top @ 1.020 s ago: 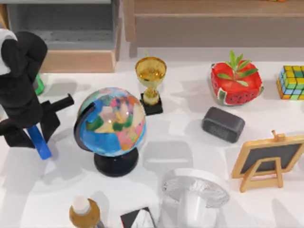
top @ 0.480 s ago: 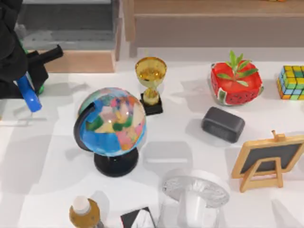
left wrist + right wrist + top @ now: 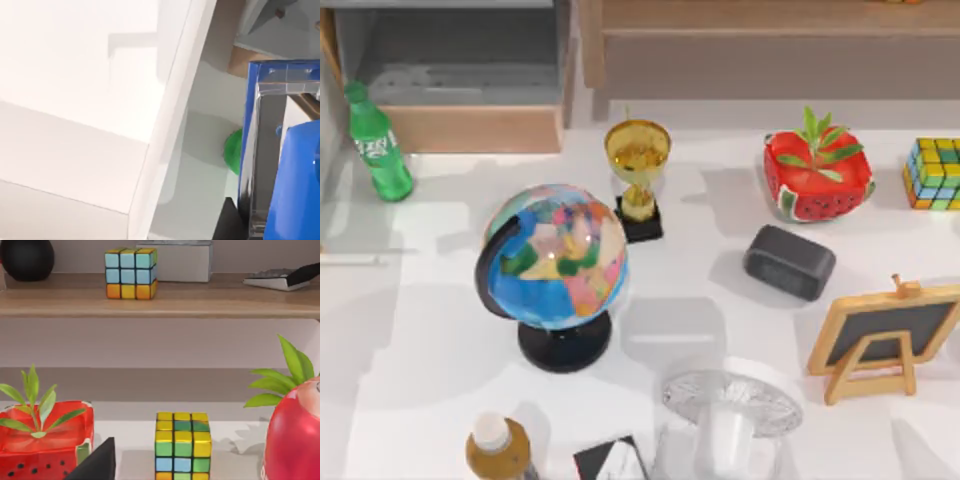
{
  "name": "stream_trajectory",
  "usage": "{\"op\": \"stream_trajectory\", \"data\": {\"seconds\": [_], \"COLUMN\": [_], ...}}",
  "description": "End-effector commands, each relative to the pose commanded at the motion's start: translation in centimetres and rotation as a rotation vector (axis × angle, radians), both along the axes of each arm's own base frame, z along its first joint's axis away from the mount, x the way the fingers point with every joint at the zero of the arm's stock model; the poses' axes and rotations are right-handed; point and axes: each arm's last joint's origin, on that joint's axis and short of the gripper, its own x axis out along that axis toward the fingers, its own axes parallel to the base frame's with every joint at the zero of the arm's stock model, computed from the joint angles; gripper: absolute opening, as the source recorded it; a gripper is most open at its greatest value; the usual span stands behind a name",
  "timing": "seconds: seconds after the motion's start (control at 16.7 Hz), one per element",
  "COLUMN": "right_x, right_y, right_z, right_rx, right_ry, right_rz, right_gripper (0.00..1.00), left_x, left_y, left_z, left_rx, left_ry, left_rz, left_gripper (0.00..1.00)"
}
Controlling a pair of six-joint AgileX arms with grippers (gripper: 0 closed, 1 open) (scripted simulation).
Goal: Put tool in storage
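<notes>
The tool [image 3: 295,190], a bright-blue bar, looms at the edge of the left wrist view. My left gripper [image 3: 260,220] is shut on it, and one dark finger [image 3: 227,227] shows beside it. Behind the tool peeks a bit of the green bottle [image 3: 232,150]. In the top view the storage [image 3: 460,70], an open grey compartment with a wooden front, sits at the back left, and the green bottle [image 3: 378,140] stands upright in front of its left end. My right arm is parked off the top view's right, its camera facing the back right of the table.
A globe [image 3: 555,265] stands left of centre, a gold trophy [image 3: 638,170] behind it. A dark grey box [image 3: 790,262], watermelon planter [image 3: 818,178], colour cube [image 3: 935,172] and small easel [image 3: 885,340] fill the right. A glass stand [image 3: 730,410] and jar [image 3: 495,445] stand at the front.
My left arm carried the blue tool toward the back left and out of the top view. The green bottle it covered now shows in full.
</notes>
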Motion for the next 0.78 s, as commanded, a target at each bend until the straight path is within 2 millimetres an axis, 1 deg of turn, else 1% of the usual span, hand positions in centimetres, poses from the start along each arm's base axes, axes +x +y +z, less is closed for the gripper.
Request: {"op": "stream_trajectory", "data": {"seconds": [0.06,0.18,0.3,0.42,0.54,0.6,0.72,0.78], "right_x": [0.0,0.0,0.0,0.0,0.0,0.0,0.0,0.0], "right_y": [0.0,0.0,0.0,0.0,0.0,0.0,0.0,0.0], "right_z": [0.0,0.0,0.0,0.0,0.0,0.0,0.0,0.0], "right_rx": [0.0,0.0,0.0,0.0,0.0,0.0,0.0,0.0], "right_ry": [0.0,0.0,0.0,0.0,0.0,0.0,0.0,0.0], "right_rz": [0.0,0.0,0.0,0.0,0.0,0.0,0.0,0.0], "right_gripper": [1.0,1.0,1.0,1.0,1.0,1.0,1.0,1.0], "left_x": [0.8,2.3,3.6,4.5,5.1,5.3,5.6,5.7], "left_y": [1.5,4.6,7.6,10.0,11.7,12.2,12.5,12.4], "left_z": [-0.2,-1.3,-3.2,-5.7,-8.5,-9.8,-12.0,-12.7], "left_rx": [0.02,0.056,0.083,0.095,0.094,0.09,0.078,0.074], "left_ry": [0.007,0.039,0.09,0.158,0.234,0.272,0.338,0.363], "left_rz": [-0.014,-0.045,-0.082,-0.126,-0.18,-0.21,-0.269,-0.295], "left_gripper": [0.0,0.0,0.0,0.0,0.0,0.0,0.0,0.0]}}
